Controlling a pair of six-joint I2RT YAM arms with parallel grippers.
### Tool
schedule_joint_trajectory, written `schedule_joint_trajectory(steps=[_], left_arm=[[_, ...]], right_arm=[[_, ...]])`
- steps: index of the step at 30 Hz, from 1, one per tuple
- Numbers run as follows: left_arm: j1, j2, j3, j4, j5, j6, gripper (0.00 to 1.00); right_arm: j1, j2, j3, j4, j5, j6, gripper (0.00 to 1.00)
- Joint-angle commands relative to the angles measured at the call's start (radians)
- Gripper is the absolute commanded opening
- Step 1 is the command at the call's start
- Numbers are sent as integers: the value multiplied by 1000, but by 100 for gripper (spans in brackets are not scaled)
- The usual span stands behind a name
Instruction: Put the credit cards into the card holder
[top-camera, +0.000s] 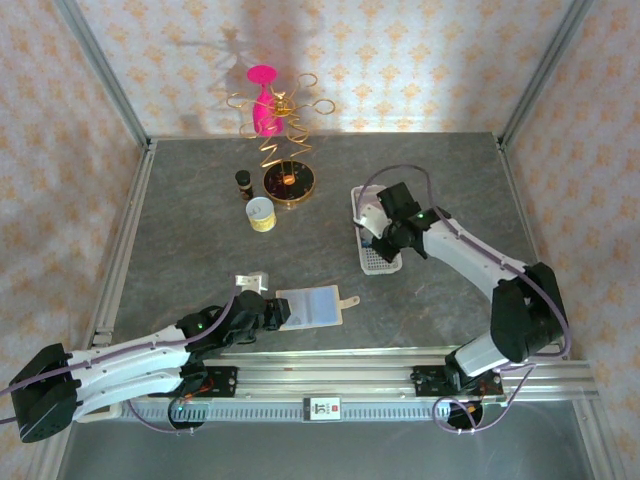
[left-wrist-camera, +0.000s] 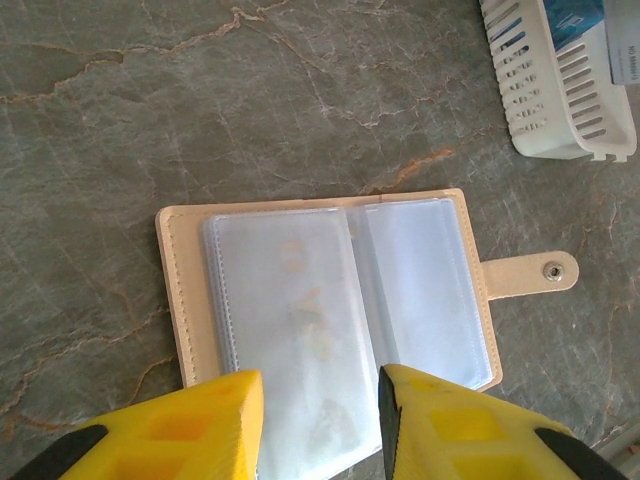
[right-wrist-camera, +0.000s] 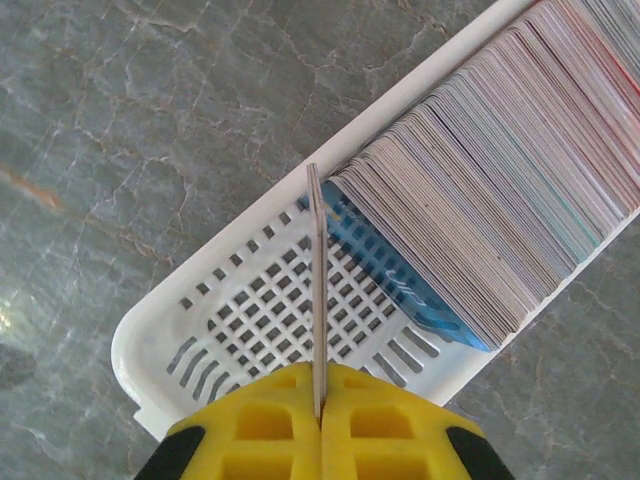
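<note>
The left gripper (left-wrist-camera: 320, 388) stands with its yellow fingers (left-wrist-camera: 215, 425) partly spread, a narrow gap between them, over the near edge of an open beige leather-look wallet with clear plastic sleeves (left-wrist-camera: 300, 290). The wallet lies flat on the grey marbled tabletop (left-wrist-camera: 120, 120); whether the fingers touch it I cannot tell. Its snap tab (left-wrist-camera: 530, 272) sticks out to the right of the fingers.

Farther on and to the right, the right gripper (right-wrist-camera: 318, 380) has its yellow fingers pressed together on a single thin pale plastic card (right-wrist-camera: 315, 270), held on edge and reaching straight out from the fingertips. Under that card is the near, bare end of a long white plastic tray with a low rim and a slotted base. Beyond the fingertips and to their right, the credit cards (right-wrist-camera: 500, 190) stand on edge in a dense row in the tray, with a blue card (right-wrist-camera: 400, 285) leaning at the front of the row.

Well beyond the left fingers stand a small white cup (top-camera: 260, 213), a small dark bottle (top-camera: 243, 180), a round dark gold-rimmed dish (top-camera: 289, 181) and a bright pink goblet-shaped piece (top-camera: 264, 100).
</note>
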Motion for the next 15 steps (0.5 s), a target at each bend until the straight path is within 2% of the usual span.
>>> schedule_joint_trajectory(steps=[1,7,15], left_arm=[[-7,3,0,27,4,2,37],[-7,3,1,24,2,3,37],[-6,4,3,22,1,0,37]], right_arm=[[-3,14,17,1,-20,158,0],[-8,10,-28,38,96,296,0],[-33,84,-18,-4,124,443,0]])
